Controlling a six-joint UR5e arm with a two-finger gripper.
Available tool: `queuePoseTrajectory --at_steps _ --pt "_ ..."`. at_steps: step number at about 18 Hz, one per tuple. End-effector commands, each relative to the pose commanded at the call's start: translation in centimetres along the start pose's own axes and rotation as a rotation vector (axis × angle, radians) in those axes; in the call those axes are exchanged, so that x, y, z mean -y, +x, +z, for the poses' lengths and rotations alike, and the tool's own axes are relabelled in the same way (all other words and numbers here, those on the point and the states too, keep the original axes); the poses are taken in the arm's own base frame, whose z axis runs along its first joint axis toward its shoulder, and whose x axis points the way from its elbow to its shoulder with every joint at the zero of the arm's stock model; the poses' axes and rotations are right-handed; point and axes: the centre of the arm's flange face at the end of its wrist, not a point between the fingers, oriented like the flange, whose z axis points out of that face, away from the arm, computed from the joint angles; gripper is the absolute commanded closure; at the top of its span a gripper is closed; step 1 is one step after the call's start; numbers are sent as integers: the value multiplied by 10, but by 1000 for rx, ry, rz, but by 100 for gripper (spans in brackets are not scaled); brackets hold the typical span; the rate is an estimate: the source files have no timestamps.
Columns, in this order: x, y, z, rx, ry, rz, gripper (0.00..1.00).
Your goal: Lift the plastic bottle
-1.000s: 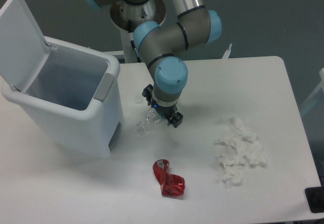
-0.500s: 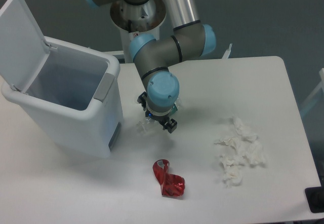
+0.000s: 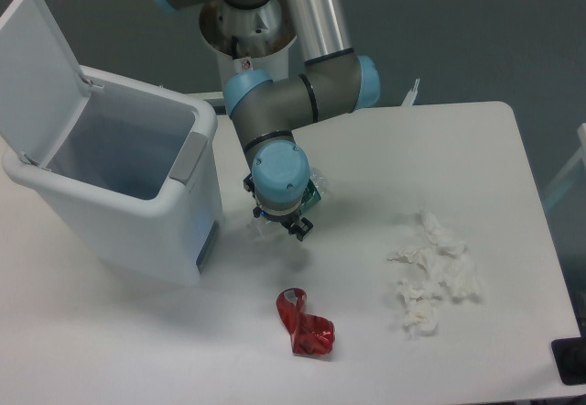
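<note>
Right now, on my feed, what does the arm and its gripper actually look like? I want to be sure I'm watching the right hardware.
The arm is built from polished silver tubes and dark grey joint housings, each closed by a rounded light-blue cap. It rises from a round silver base with a small red-and-white sticker. The gripper below the last blue cap is small, black and two-fingered. No loose cables show.

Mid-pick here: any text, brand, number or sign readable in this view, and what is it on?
No text can be read in this view.
plastic bottle: only a sliver of its green label shows beside the gripper; any print is hidden or too small.
robot base: small red mark, too small to read.
red wrapper: no print legible.
white bin: no label visible.
</note>
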Motion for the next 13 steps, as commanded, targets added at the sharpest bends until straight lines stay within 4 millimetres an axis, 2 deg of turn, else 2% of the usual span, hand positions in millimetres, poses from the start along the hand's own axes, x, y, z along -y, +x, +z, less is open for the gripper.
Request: queuePoseTrajectory --at_steps 2,4,7,13 --pt "1 -4 -7 14 6 -4 78" --pt "1 -5 -11 22 10 -10 79" --pt "-1 -19 -33 59 30 -28 78" --pt "-22 -59 -82 140 88 -83 74"
